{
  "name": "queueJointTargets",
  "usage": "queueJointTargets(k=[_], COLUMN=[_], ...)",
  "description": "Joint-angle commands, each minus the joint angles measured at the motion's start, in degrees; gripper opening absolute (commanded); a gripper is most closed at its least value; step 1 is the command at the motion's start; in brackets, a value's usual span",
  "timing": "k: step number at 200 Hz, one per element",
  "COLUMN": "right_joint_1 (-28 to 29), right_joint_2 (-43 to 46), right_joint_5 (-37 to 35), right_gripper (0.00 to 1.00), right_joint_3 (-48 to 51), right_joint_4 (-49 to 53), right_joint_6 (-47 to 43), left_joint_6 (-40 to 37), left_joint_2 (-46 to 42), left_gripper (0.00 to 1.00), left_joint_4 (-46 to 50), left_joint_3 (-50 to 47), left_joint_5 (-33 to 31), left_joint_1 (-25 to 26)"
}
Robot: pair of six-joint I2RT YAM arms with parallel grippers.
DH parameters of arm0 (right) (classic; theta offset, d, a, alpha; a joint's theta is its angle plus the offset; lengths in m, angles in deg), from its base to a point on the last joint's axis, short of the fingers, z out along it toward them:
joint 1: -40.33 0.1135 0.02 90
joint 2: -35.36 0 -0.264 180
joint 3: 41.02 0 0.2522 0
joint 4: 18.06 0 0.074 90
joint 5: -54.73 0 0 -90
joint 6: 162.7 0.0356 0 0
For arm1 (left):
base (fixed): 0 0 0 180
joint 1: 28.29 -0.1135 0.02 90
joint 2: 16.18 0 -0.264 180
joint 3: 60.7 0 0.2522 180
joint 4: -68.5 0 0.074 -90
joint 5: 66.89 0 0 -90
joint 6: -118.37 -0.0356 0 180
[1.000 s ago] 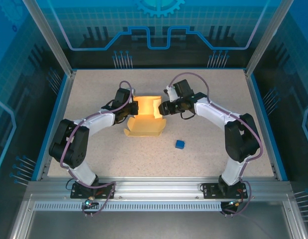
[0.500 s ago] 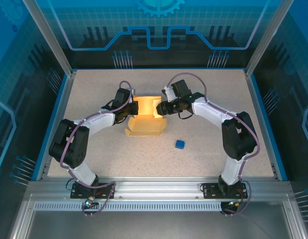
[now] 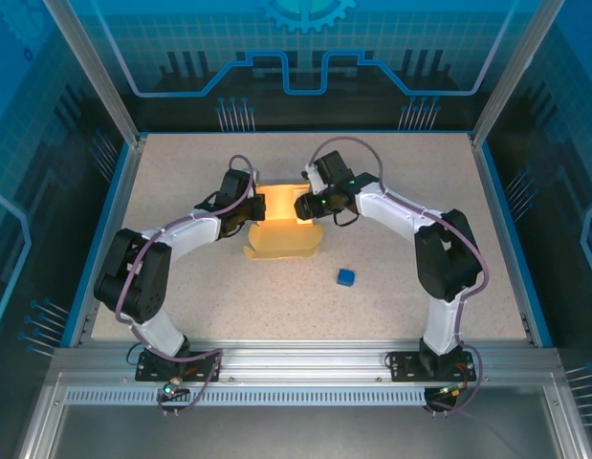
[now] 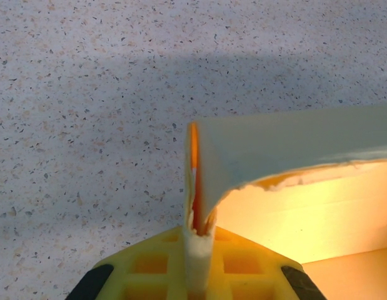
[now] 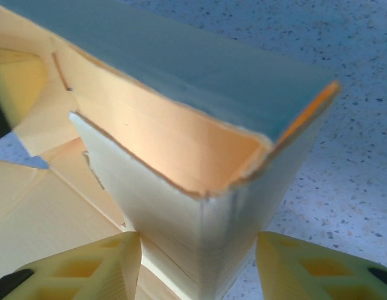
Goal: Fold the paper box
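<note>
Pale yellow card, the paper box (image 3: 279, 229) stands half-folded mid-worktop (image 3: 181, 172) between both arms, walls raised, a flap lying flat toward the near edge; a blue cube (image 3: 346, 277) lies apart. Left wrist view: the left gripper (image 4: 198, 250) is clamped on a thin upright wall. Right wrist view: the right gripper (image 5: 199, 262) straddles a folded corner, jaws parted, contact unclear.

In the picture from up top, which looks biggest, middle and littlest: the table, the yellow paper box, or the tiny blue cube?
Largest to smallest in the top view:
1. The table, by far the biggest.
2. The paper box, a small patch in the middle, held between the two arms.
3. The blue cube, clearly the littlest.
</note>
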Motion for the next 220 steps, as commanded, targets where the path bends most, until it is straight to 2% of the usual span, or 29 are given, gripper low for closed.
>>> queueJointTargets(k=[1, 102, 123, 173, 220], right_joint_1=[1.8, 3.7, 4.3, 4.7, 4.7], right_joint_2=[-1.8, -4.0, -4.6, -5.4, -5.5], right_joint_5=[-7.0, -21.9, -24.0, -23.8, -25.9], right_gripper=[0.51, 0.27, 0.26, 0.27, 0.20], right_joint_3=[-3.0, -5.0, -5.4, -4.8, -4.0], right_joint_4=[3.7, 8.8, 9.4, 8.4, 7.8], right_joint_6=[-1.5, -3.6, -3.9, -3.9, -4.5], left_joint_6=[0.2, 0.3, 0.3, 0.3, 0.3], left_joint_2=[-1.8, -1.6, -1.7, -2.2, -2.5], left_gripper=[0.04, 0.04, 0.04, 0.04, 0.04], left_joint_4=[0.2, -0.1, 0.0, 0.0, 0.0], left_joint_3=[0.7, 0.6, 0.6, 0.3, -0.1], left_joint_5=[1.9, 1.9, 1.9, 1.8, 1.8], left_joint_1=[0.4, 0.4, 0.4, 0.4, 0.3])
